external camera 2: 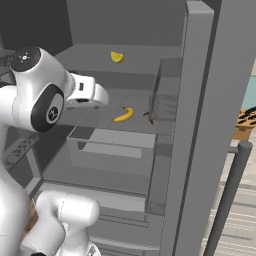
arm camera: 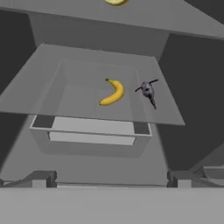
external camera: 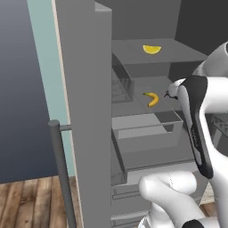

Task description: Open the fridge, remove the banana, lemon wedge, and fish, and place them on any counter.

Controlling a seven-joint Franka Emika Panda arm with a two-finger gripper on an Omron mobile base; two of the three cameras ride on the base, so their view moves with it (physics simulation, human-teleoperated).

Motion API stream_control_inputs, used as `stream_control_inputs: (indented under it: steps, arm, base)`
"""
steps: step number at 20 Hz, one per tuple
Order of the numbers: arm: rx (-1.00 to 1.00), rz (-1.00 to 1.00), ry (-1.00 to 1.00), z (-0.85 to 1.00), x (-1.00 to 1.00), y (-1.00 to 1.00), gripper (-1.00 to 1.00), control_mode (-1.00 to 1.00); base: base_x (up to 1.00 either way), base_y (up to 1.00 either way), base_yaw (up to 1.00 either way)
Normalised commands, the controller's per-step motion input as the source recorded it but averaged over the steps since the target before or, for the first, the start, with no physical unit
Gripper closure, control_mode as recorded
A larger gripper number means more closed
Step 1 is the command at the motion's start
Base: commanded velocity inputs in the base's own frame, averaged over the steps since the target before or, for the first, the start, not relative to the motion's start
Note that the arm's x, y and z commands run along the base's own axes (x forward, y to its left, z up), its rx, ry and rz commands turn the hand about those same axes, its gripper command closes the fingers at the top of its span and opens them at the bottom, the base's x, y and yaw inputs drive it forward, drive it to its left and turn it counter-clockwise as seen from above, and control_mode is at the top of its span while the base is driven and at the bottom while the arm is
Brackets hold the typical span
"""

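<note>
The gripper (arm camera: 111, 179) has its jaws wide apart, empty, facing the open fridge (external camera: 84, 89). On the fridge's middle shelf lies the banana (arm camera: 113, 92), with the fish (arm camera: 148, 91) just beside it, not touching. The lemon wedge (external camera: 152, 49) sits on the shelf above.
</note>
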Motion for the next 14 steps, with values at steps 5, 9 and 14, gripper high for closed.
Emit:
stream_control_inputs:
  steps: [5, 9, 14]
  arm:
    - [0.01, 0.0, -0.04, 0.37, 0.35, -0.16, -1.0, -1.0]
    - [0.02, 0.0, 0.1, 0.69, 0.31, 0.0, -1.0, -1.0]
    - [0.0, 0.04, 0.09, 0.28, 0.4, 0.0, -1.0, -1.0]
  base:
    - [0.0, 0.0, 0.0]
    - [0.0, 0.0, 0.0]
    - [0.0, 0.0, 0.0]
